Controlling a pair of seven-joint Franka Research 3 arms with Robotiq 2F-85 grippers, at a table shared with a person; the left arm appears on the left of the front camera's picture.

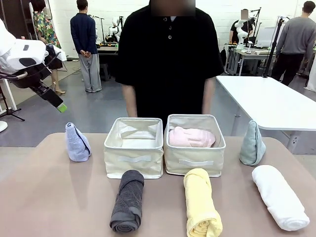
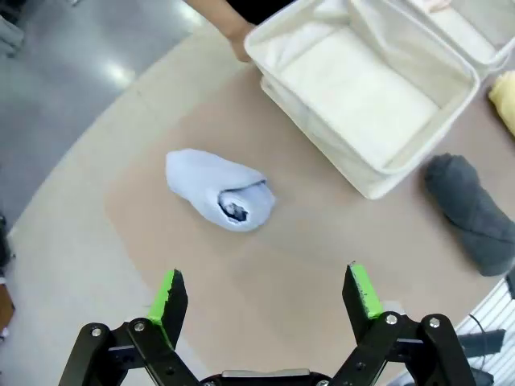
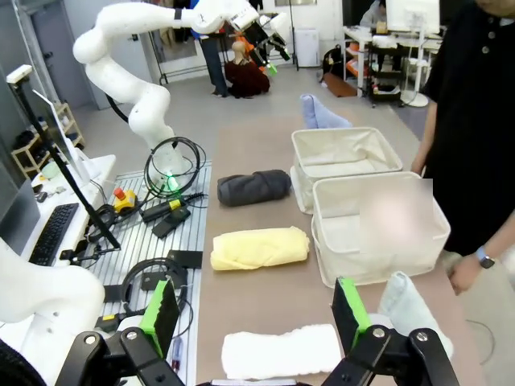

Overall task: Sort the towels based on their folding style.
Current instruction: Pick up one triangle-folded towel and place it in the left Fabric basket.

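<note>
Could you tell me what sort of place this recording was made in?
Probably a robotics lab or workshop: a white robot arm is mounted beside the table, a keyboard and loose cables lie next to it, and other people stand about on a bare grey floor.

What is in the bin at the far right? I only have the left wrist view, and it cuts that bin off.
Observer: A pink rolled towel lies inside the right bin.
Operator: Besides the lavender-blue cone towel, is there any other cone?
Observer: Yes, a pale teal cone towel stands upright on the table, just right of that bin.
Operator: And the other arm?
Observer: The right gripper is open, with the white rolled towel below it.
</note>
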